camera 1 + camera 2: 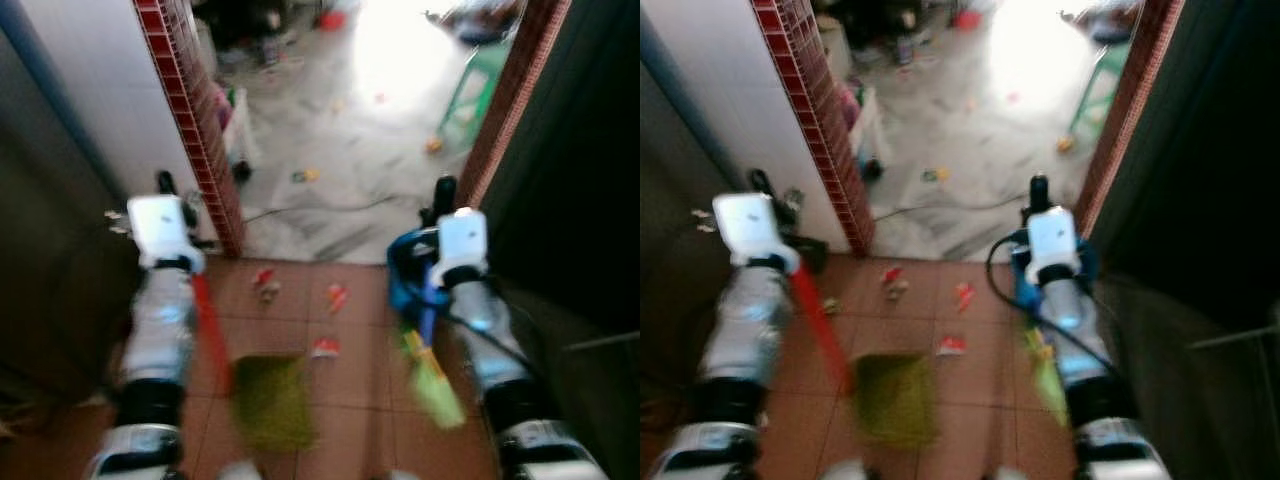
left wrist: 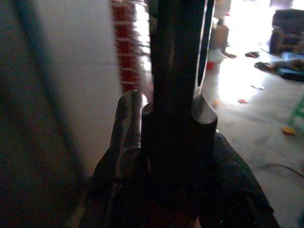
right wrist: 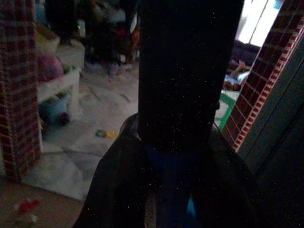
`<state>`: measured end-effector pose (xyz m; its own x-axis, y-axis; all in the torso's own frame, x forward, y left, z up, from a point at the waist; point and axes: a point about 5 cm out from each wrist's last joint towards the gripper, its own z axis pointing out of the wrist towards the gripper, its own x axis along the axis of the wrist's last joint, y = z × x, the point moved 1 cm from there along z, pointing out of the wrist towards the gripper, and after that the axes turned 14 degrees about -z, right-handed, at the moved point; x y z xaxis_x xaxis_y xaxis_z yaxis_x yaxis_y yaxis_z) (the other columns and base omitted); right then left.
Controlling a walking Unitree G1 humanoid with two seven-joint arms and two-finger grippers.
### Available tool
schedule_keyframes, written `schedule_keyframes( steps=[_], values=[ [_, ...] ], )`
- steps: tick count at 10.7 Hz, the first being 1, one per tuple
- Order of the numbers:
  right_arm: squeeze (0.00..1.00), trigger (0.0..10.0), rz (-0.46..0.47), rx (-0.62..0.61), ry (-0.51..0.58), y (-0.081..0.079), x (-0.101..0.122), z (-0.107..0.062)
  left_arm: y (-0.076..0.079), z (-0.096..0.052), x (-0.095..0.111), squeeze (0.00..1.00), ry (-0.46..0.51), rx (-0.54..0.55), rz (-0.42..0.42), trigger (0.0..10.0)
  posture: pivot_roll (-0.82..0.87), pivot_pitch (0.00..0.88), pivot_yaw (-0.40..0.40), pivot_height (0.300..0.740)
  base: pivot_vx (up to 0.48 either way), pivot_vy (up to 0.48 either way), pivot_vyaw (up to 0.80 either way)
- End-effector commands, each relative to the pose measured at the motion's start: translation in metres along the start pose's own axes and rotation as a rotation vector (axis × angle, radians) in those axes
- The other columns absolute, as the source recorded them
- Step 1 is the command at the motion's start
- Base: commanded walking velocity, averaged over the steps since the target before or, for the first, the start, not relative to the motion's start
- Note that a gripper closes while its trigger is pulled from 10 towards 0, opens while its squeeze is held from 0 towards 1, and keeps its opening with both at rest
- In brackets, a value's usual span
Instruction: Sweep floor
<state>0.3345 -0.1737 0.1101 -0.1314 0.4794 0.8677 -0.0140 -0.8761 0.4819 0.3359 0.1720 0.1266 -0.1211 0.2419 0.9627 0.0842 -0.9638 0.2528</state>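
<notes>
Both arms reach forward in a doorway, and the picture is blurred. My left gripper [image 1: 165, 185] is shut on a long red handle [image 1: 210, 330], which slants down to a green broom head on the terracotta tiles. My right gripper [image 1: 443, 190] is shut on a blue dustpan's handle [image 1: 428, 305]; its green end hangs near my right forearm. The blue handle shows between the dark fingers [image 3: 185, 71] in the right wrist view. Three red and white scraps [image 1: 265, 285] [image 1: 337, 297] [image 1: 325, 347] lie on the tiles just beyond the broom head.
Red brick pillars [image 1: 195, 130] [image 1: 505, 100] flank the opening to a grey marble floor [image 1: 330, 130] strewn with small litter [image 1: 305, 175]. A black cable [image 1: 320, 210] crosses that floor. A green stool [image 1: 480, 85] stands far right; a white shelf [image 1: 238, 125] stands by the left pillar. Dark walls close both sides.
</notes>
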Motion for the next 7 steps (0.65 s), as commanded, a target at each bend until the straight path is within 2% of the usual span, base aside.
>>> schedule_keyframes(
  steps=[1,2,7],
  values=[
    [0.0,10.0,0.002,0.002,0.067,-0.0002,0.0167,0.0061,-0.0013,0.0063,0.0182,0.0,0.078,-0.012,0.01,10.0,-0.01,0.042,0.026,0.74,0.439,0.0,0.0],
    [0.0,10.0,0.008,0.005,0.07,-0.0005,0.0172,0.006,-0.0011,0.0062,0.0163,0.0,0.069,-0.008,0.002,10.0,-0.01,0.042,0.026,0.74,0.428,0.0,0.0],
    [0.0,10.0,0.0,0.008,0.061,0.0012,0.0152,0.0065,0.0001,0.0069,0.0124,0.0,0.044,-0.017,-0.008,10.0,-0.01,0.039,0.024,0.74,0.288,0.382,0.0]
  ],
)
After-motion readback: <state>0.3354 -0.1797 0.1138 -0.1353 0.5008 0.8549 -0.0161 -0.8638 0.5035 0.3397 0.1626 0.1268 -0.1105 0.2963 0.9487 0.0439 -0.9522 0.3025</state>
